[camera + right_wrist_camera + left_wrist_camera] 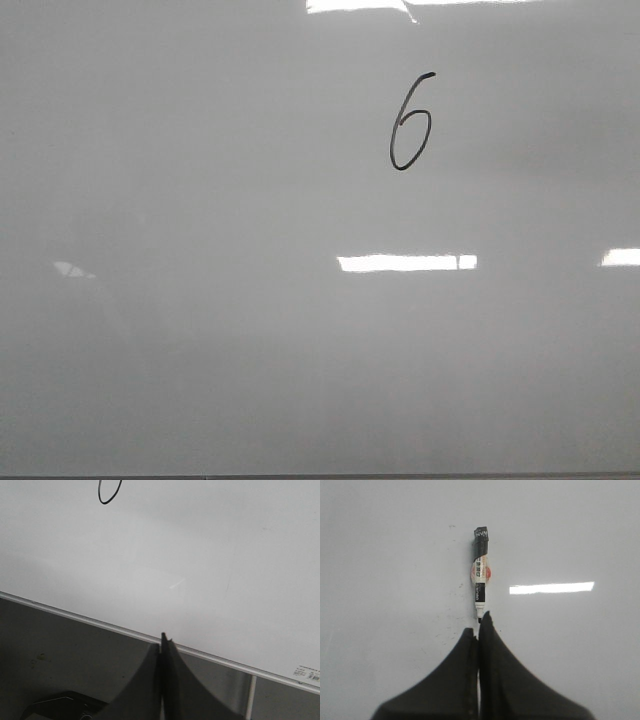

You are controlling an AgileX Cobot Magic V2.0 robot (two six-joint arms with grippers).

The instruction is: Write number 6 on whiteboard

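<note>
1. Your left gripper [479, 625] has its fingers pressed together with nothing between them; the tips sit just at the writing end of a marker [480, 570].
2. That marker lies flat on the whiteboard [380, 555], its black cap end pointing away from the fingers and its printed label facing up. You can't tell from the left wrist view whether the fingertips actually touch its tip.
3. Your right gripper [163, 642] is also closed tight and holds nothing. It hangs over the whiteboard's metal-framed edge [100, 624], with grey surface beyond the frame.
4. From the right wrist you see only the loop of the number 6 [110, 492], well away from the fingers.
5. In the front view the number 6 [410, 122] is complete: a slanted black digit in the upper part of the board, right of centre, above a bright strip of glare [405, 263].
</note>
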